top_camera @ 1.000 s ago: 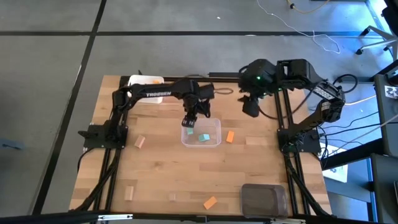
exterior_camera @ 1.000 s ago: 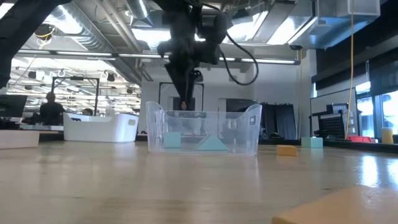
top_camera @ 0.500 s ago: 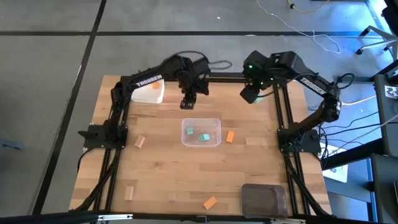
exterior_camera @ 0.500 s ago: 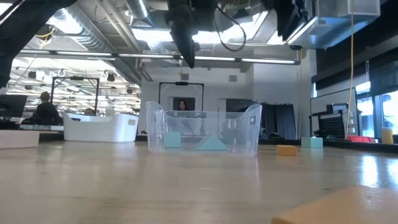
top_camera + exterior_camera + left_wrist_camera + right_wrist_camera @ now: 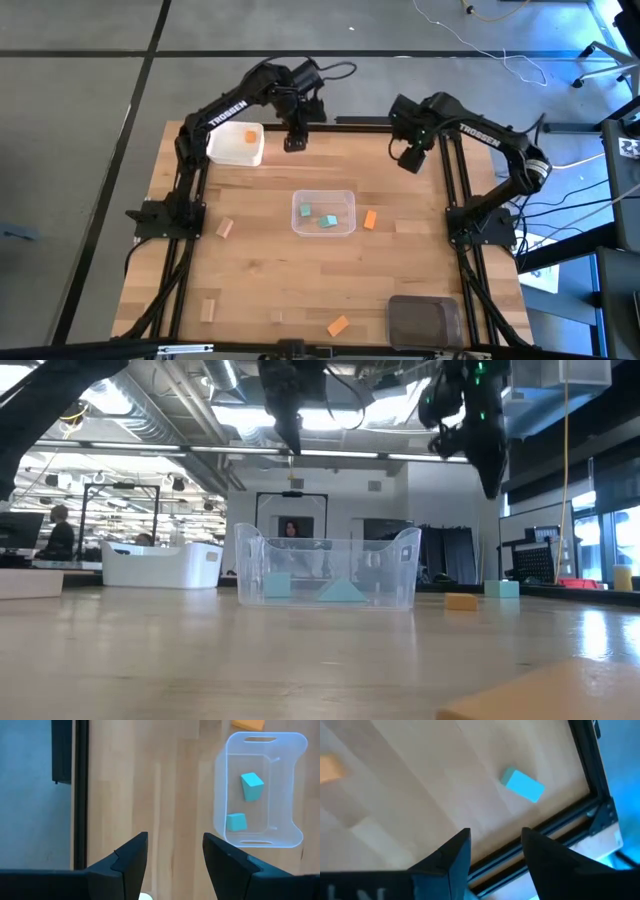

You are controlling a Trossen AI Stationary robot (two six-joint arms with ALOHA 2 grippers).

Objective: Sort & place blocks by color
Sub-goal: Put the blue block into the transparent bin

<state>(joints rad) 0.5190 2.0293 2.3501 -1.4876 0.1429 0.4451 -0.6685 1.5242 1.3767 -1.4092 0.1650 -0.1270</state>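
Clear tub (image 5: 323,213), mid-counter (image 5: 260,280): two teal blocks (image 5: 251,786) inside; orange block (image 5: 370,220) just beside it. Left gripper (image 5: 294,139) and right gripper (image 5: 409,160): raised over the counter's far edge, fingers parted, empty. Teal block (image 5: 522,785) near the right frame rail.

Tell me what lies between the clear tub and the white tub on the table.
In the high view, only bare wood lies between the clear tub and the white tub. The left gripper hangs above the table's far edge, beside that stretch, with nothing in its open fingers.
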